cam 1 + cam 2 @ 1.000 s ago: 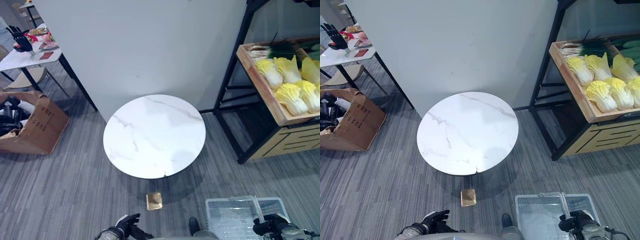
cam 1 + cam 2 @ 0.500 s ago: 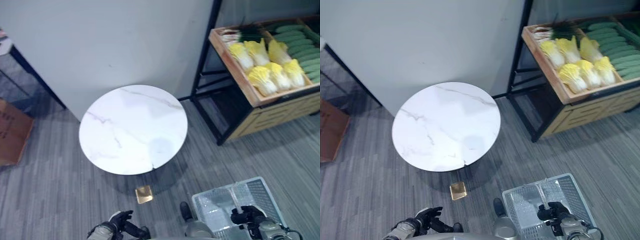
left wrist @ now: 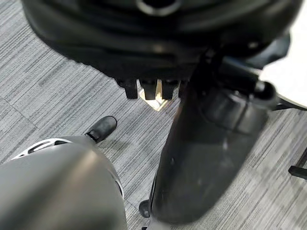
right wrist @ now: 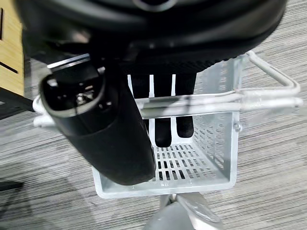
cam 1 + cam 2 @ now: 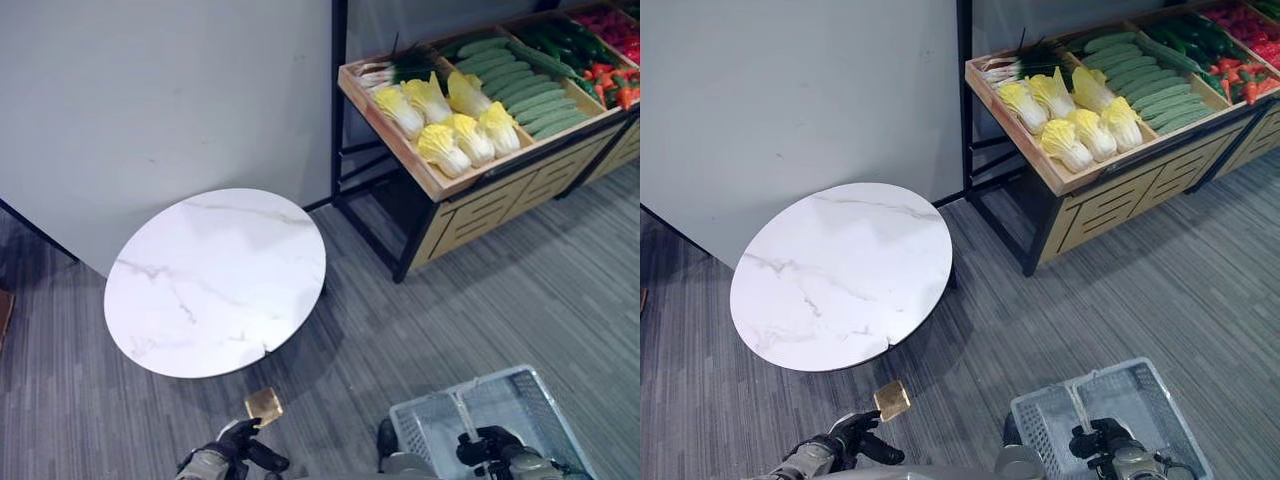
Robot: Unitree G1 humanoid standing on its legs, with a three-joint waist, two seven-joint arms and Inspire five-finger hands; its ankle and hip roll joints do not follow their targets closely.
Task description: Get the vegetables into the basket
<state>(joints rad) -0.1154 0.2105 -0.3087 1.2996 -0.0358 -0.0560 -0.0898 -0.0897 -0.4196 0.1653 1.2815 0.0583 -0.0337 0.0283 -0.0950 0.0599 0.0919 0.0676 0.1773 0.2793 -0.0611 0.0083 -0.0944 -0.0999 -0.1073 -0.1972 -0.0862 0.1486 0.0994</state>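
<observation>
Got my right hand (image 5: 487, 445) curled round the basket (image 5: 535, 400) handle, left hand (image 5: 236, 447) spread open on nothing, veggies (image 5: 455, 135) sitting up on the shelf (image 5: 400, 150), so I'd walk closer, keeping the basket level

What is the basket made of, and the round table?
The basket looks like pale grey plastic: its walls are a moulded grid of slots, with thin white plastic handles. The round table has a smooth white top with grey veins, like marble or an imitation.
</observation>
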